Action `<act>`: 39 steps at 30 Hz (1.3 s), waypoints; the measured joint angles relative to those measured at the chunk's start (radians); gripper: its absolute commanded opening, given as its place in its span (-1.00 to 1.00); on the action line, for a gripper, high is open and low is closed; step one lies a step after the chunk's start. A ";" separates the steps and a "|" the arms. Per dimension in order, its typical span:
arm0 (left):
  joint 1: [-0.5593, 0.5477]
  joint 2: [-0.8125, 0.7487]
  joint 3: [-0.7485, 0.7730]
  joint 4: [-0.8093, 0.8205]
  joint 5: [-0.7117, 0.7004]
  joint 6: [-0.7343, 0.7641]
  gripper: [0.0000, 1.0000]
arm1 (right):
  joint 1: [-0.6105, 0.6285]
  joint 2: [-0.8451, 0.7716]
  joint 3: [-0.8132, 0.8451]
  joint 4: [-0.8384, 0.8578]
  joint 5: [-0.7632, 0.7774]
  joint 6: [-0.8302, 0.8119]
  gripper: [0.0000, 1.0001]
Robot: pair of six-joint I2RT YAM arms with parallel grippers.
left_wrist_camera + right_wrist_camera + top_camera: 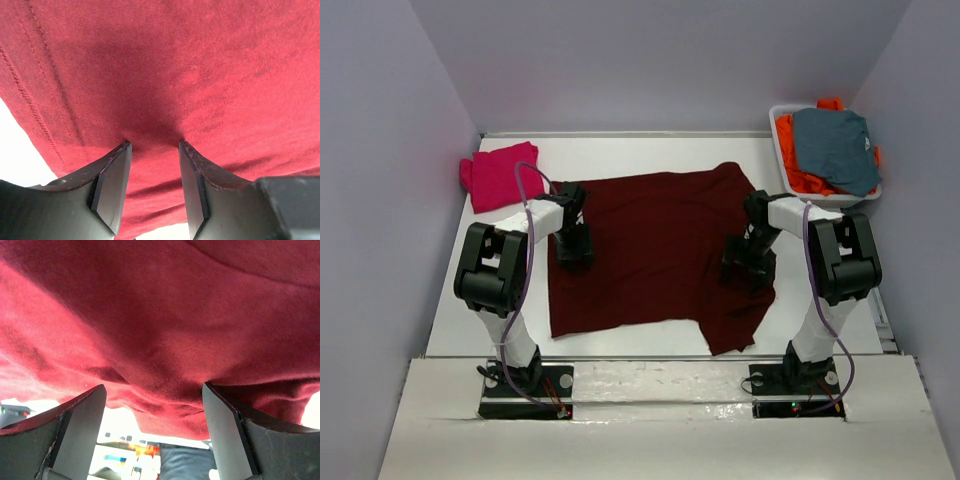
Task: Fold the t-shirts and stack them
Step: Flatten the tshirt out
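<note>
The large dark maroon t-shirt (655, 245) lies spread flat across the middle of the table. My left gripper (573, 250) is down on its left edge; in the left wrist view the gripper (154, 144) is open, tips against the maroon cloth (200, 65) near its stitched hem. My right gripper (748, 265) is on the shirt's right side; in the right wrist view it (155, 386) is wide open over the cloth (165, 315), near a cloth edge. The magenta-pink t-shirt (500, 175) lies folded at the back left.
A white basket (782, 150) at the back right holds an orange garment (802, 180) with a grey-blue garment (835, 148) on top. Walls close in the table on the left, back and right.
</note>
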 measured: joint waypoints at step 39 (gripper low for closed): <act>0.009 -0.061 0.327 -0.152 -0.106 -0.027 0.13 | 0.050 -0.090 0.541 -0.115 0.119 0.111 0.76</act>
